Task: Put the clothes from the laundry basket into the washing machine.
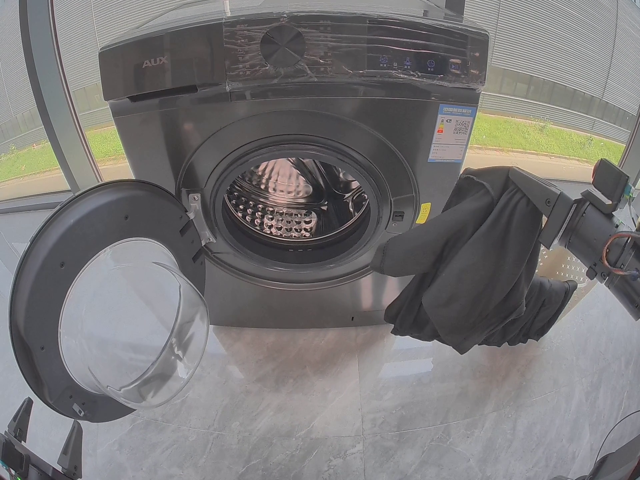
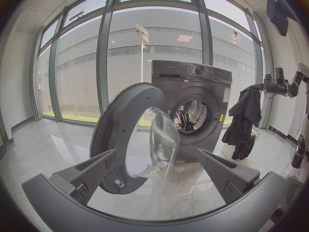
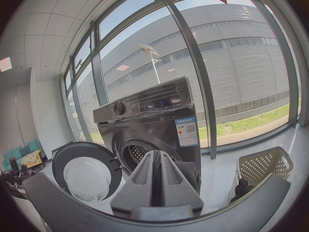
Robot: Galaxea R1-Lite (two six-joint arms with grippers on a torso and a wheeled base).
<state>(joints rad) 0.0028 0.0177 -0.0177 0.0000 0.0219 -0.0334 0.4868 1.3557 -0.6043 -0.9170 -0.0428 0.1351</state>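
Nearest the head camera, at the lower left: left gripper (image 1: 51,413), fingers spread wide and holding nothing, set low over the grey marble floor (image 1: 373,401) and pointed toward the open door (image 1: 80,255) of the washing machine (image 1: 287,108); judged kept low and out to the left so as to leave the loading path free. Door swung fully out to the robot's left on its hinge, glass bowl facing outward, leaving the mouth of the drum (image 1: 297,201) unobstructed; no clothing made out inside. To the right of the machine front, at about the height of the drum opening: right gripper (image 1: 520,180), clamped tight on the upper fold of a dark grey garment (image 1: 467,261), fabric pinched between the two fingers as confirmed in the right wrist view. Garment hanging free in a long drape, appearing clear of the floor, one loose end reaching toward the machine front but apart from it in the left wrist view; presumably held this high to keep the trailing hem off the ground and level with the opening. Right arm extended from the robot's right side, wrist roughly horizontal, fingers aimed leftward toward the machine. Behind the garment: cream perforated laundry basket (image 3: 267,165), upright. Judged stage: carry toward drum, insertion not yet done
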